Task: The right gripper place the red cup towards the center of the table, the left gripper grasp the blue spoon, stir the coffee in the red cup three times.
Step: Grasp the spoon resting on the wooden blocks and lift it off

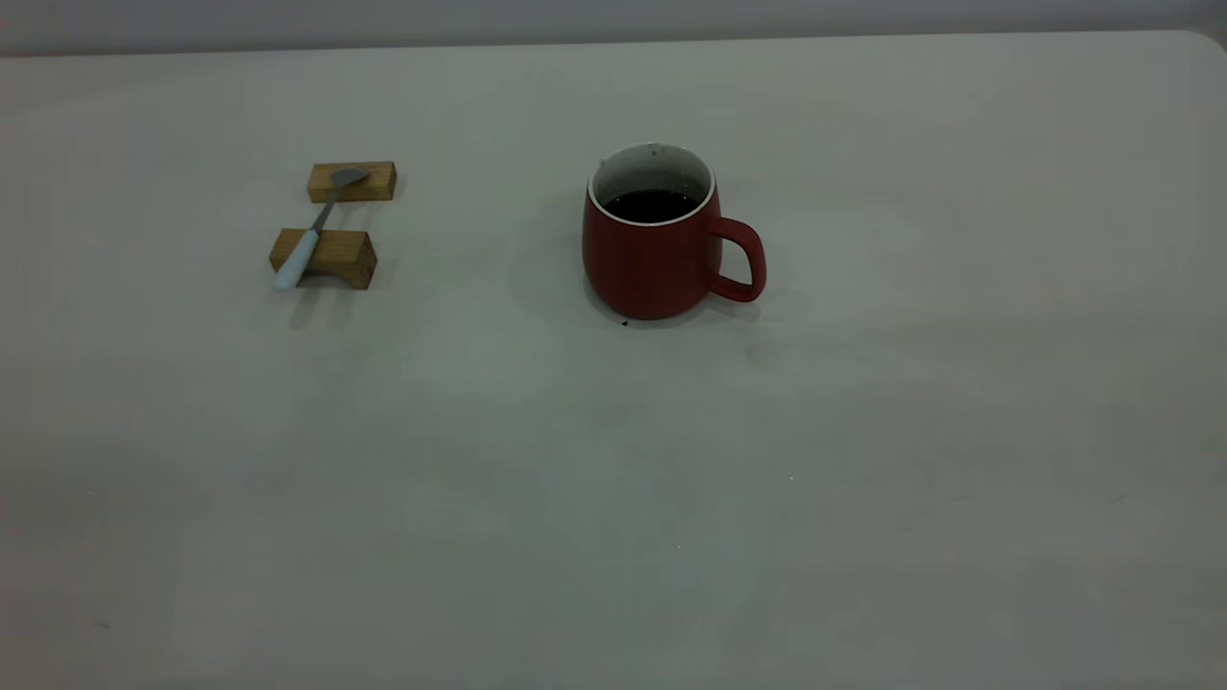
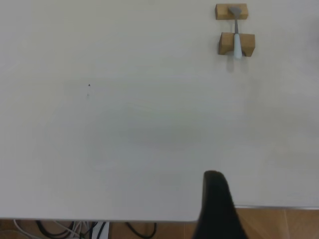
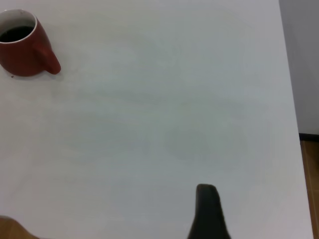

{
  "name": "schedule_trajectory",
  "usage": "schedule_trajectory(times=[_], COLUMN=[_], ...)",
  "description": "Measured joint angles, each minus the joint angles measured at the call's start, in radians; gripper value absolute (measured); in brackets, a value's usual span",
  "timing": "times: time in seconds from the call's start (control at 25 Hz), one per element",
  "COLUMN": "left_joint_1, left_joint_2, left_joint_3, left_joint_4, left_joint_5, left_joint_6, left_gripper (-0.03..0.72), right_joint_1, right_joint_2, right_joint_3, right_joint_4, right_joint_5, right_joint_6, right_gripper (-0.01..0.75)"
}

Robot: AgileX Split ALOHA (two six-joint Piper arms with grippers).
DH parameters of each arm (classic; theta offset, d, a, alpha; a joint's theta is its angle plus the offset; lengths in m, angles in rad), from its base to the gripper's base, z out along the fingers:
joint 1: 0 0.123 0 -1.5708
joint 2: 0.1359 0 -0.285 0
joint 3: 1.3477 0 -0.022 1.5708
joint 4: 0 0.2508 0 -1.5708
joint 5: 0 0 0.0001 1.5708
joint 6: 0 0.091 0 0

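The red cup (image 1: pixel 652 249) stands upright near the middle of the table (image 1: pixel 613 498), its handle pointing to the right side, with dark coffee (image 1: pixel 650 204) inside. The blue spoon (image 1: pixel 312 235) lies across two wooden blocks at the left, bowl on the far block. Neither arm shows in the exterior view. My left gripper (image 2: pixel 214 199) appears only as a dark tip over the table's near edge, far from the spoon (image 2: pixel 237 35). My right gripper (image 3: pixel 207 209) is likewise a dark tip, far from the cup (image 3: pixel 22 50).
The far wooden block (image 1: pixel 352 181) and the near wooden block (image 1: pixel 326 259) carry the spoon. A tiny dark speck (image 1: pixel 624 324) lies by the cup's base. Cables (image 2: pixel 75 230) hang below the table edge, with wooden floor beyond.
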Motion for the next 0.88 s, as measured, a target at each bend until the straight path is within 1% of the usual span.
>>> schedule_trajectory(times=[0.36,0.48,0.56,0.68,0.8,0.88], left_joint_1=[0.000,0.000,0.000,0.000,0.000,0.000], left_joint_2=[0.000,0.000,0.011,0.093,0.256,0.401], left_joint_3=[0.000,-0.004,-0.018,-0.043,-0.072,-0.099], left_joint_4=[0.003,0.011,0.019,0.003,-0.072,-0.105], left_joint_5=[0.000,-0.007,-0.062,-0.195,-0.337,-0.408], left_joint_6=[-0.003,-0.038,-0.063,-0.076,-0.077,-0.063], left_gripper=[0.577,0.577,0.577,0.577,0.577,0.577], right_joint_1=[0.000,0.000,0.000,0.000,0.000,0.000], right_joint_2=[0.000,0.000,0.000,0.000,0.000,0.000], right_joint_3=[0.000,0.000,0.000,0.000,0.000,0.000], right_joint_4=[0.000,0.000,0.000,0.000,0.000,0.000], right_joint_5=[0.000,0.000,0.000,0.000,0.000,0.000], right_joint_6=[-0.002,-0.003,-0.003,-0.003,-0.003,-0.003], right_gripper=[0.591,0.591,0.591,0.591,0.591,0.591])
